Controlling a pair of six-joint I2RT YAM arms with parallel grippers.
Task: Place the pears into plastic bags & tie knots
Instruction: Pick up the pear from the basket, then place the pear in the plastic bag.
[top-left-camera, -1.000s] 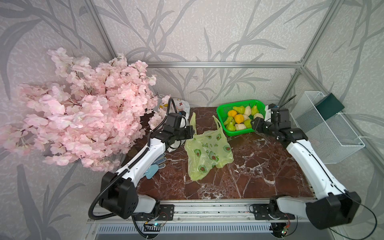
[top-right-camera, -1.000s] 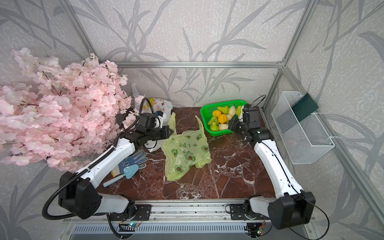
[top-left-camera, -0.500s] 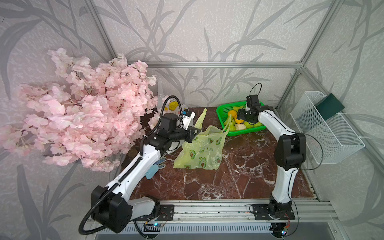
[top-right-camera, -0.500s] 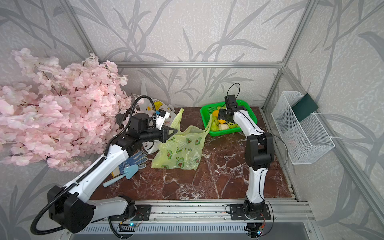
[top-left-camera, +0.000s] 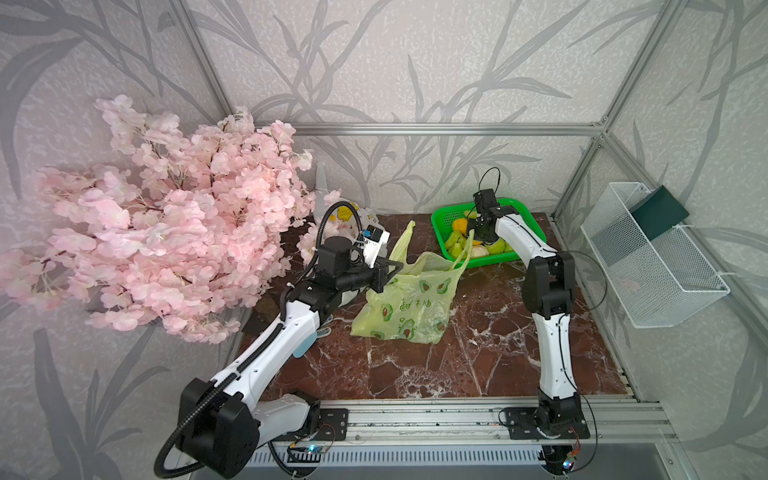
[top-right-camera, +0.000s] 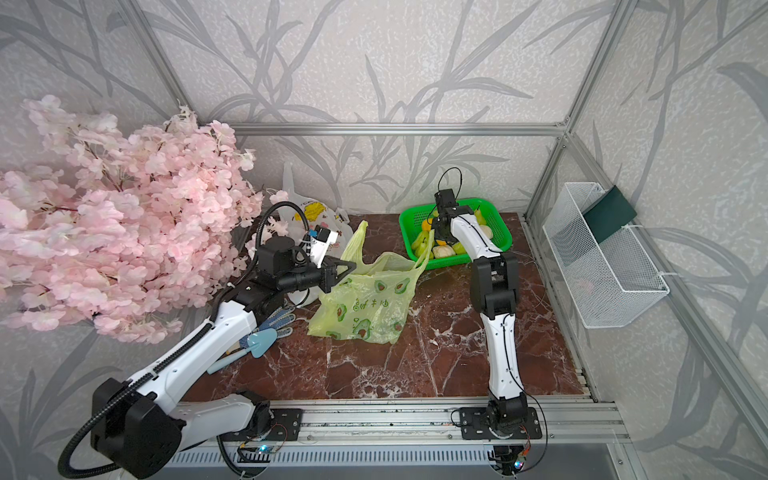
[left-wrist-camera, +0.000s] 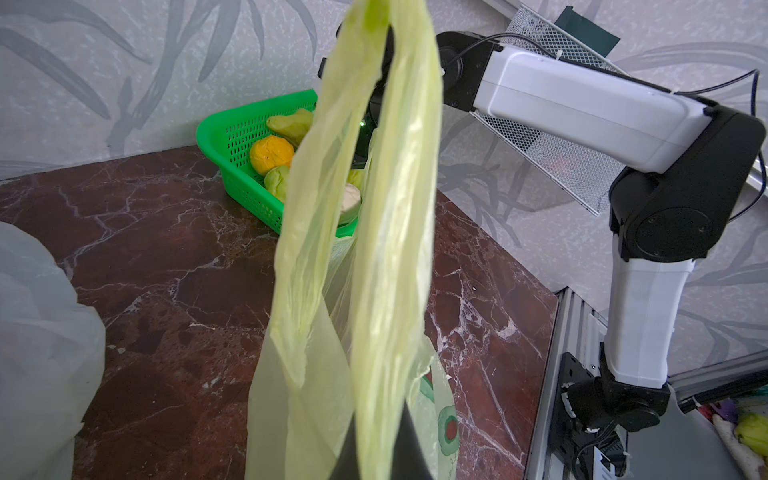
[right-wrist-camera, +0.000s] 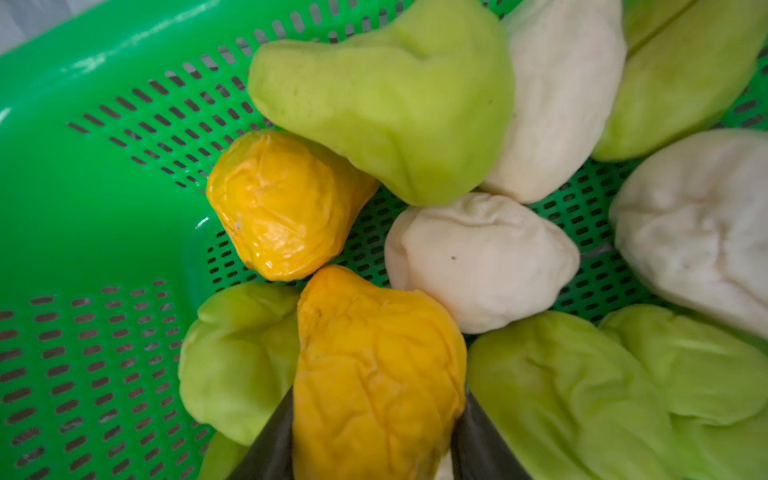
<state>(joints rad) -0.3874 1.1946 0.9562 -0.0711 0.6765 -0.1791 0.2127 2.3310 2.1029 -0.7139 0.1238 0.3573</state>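
A yellow-green plastic bag (top-left-camera: 407, 303) (top-right-camera: 365, 307) with avocado prints sags on the marble table. My left gripper (top-left-camera: 397, 268) (top-right-camera: 349, 266) (left-wrist-camera: 378, 419) is shut on one of its handles (left-wrist-camera: 386, 208) and holds it up. The pears (top-left-camera: 455, 245), green (right-wrist-camera: 395, 112) and cream (right-wrist-camera: 482, 262), lie in a green mesh basket (top-left-camera: 524, 214) (top-right-camera: 498, 220) (right-wrist-camera: 104, 124) at the back right. My right gripper (top-left-camera: 478, 232) (top-right-camera: 441, 237) (right-wrist-camera: 376, 399) reaches down into the basket. Its jaws press both sides of a wrinkled orange-yellow fruit (right-wrist-camera: 374, 374).
A white printed bag (top-left-camera: 349, 216) (top-right-camera: 311, 212) lies behind my left arm. A big pink blossom branch (top-left-camera: 166, 232) fills the left side. A glove and blue trowel (top-right-camera: 266, 336) lie under my left arm. A white wire basket (top-left-camera: 648, 257) hangs on the right wall.
My right arm has swung from the basket's right edge to above its middle and dropped in, its jaws closing round the orange-yellow fruit. My left gripper has lifted the bag handle higher.
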